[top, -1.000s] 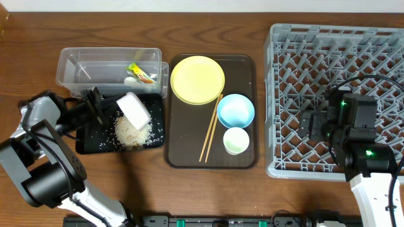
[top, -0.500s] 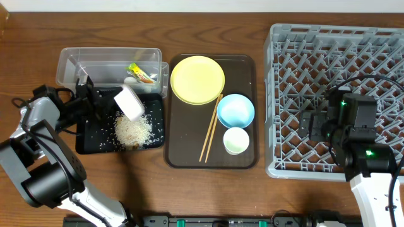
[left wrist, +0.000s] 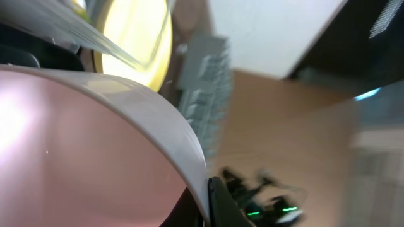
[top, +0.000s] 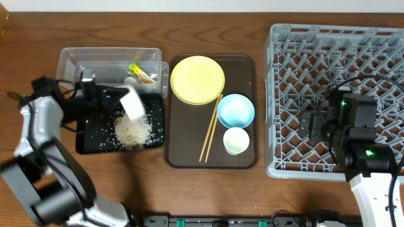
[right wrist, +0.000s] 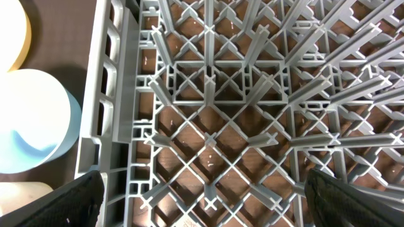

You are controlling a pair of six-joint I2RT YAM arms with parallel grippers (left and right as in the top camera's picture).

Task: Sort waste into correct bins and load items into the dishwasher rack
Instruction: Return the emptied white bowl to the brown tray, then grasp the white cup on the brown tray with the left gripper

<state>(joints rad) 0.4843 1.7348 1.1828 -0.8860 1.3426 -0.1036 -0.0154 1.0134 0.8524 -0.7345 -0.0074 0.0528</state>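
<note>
My left gripper (top: pixel 108 101) is shut on the rim of the white bowl (top: pixel 132 103) and holds it tipped on edge above the black tray (top: pixel 88 135). Loose rice (top: pixel 132 129) lies in a pile on that tray. The bowl's inside fills the lower left of the left wrist view (left wrist: pixel 95 145). The clear tub (top: pixel 101 57) holds the yellow-green wrapper (top: pixel 142 72) and a white scrap (top: pixel 130 80). The yellow plate (top: pixel 197 79), blue bowl (top: pixel 235 110), small cup (top: pixel 236 140) and chopsticks (top: pixel 210 128) lie on the brown serving tray. My right gripper (right wrist: pixel 202 195) is open and empty above the grey rack (right wrist: pixel 252 94).
The brown serving tray (top: pixel 183 132) sits between the bins and the rack (top: pixel 341 57). The tub and black tray stand one behind the other at the left. The right wrist view shows the blue bowl (right wrist: pixel 31 120) just beyond the rack's left wall.
My left hand has turned nearly in place, and the white bowl has lifted slightly and turned more on edge. The right arm has not moved.
</note>
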